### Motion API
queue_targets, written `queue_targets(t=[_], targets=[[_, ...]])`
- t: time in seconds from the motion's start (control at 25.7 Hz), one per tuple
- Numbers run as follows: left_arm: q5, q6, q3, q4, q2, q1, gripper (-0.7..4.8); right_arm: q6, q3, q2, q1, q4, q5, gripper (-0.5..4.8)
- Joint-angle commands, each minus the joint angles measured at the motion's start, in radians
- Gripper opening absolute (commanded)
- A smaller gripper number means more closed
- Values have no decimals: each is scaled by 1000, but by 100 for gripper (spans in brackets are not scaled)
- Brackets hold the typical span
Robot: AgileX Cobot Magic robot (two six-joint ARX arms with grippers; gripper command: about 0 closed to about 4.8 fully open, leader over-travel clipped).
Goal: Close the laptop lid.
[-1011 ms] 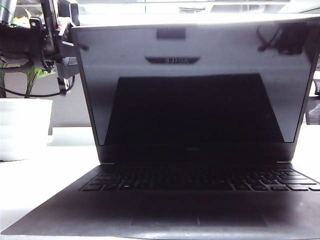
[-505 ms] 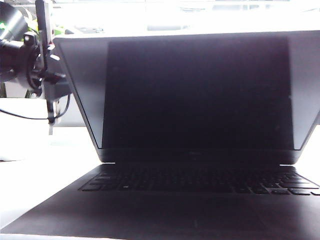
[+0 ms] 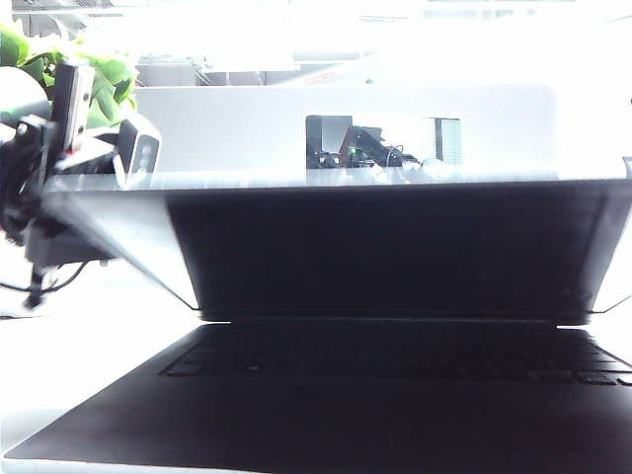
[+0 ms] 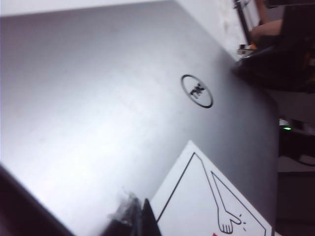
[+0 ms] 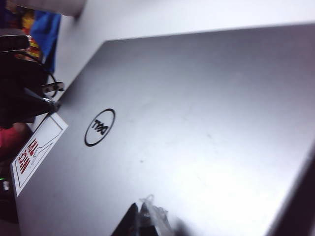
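Observation:
The silver-grey laptop lid (image 3: 375, 247) leans well forward over the keyboard (image 3: 395, 355), its black screen facing down. In the left wrist view its outside shows the oval Dell logo (image 4: 197, 91) and a white sticker (image 4: 206, 196). My left gripper (image 4: 137, 212) is shut, its tips against the lid's outer face near the sticker. My right gripper (image 5: 139, 212) is also shut, with its tips on the lid's outside, and the Dell logo (image 5: 99, 127) lies further along the lid. The left arm (image 3: 39, 197) stands behind the lid's left corner. The right gripper is hidden in the exterior view.
A green plant (image 3: 109, 74) stands at the back left. A grey panel (image 3: 247, 128) with a small mirror-like inset (image 3: 375, 148) rises behind the laptop. Dark equipment (image 4: 285, 54) and cables lie beyond the lid's far side.
The lid has swung forward and down from nearly upright to a low angle over the keyboard. The left arm has come down with it.

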Motion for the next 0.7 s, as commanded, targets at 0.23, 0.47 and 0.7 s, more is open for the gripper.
queue_targets(t=[0.23, 0.47, 0.7], targets=[[-325, 27, -1, -89, -1, -2, -5, -34, -7, -1, 1, -105, 195, -4], [-271, 20, 0, -49, -2, -2, -5, -34, -2, -2, 1, -92, 192, -4], [-310, -34, 99, -3, -6, -1, -5, 12, 65, -3, 0, 45, 263, -4]])
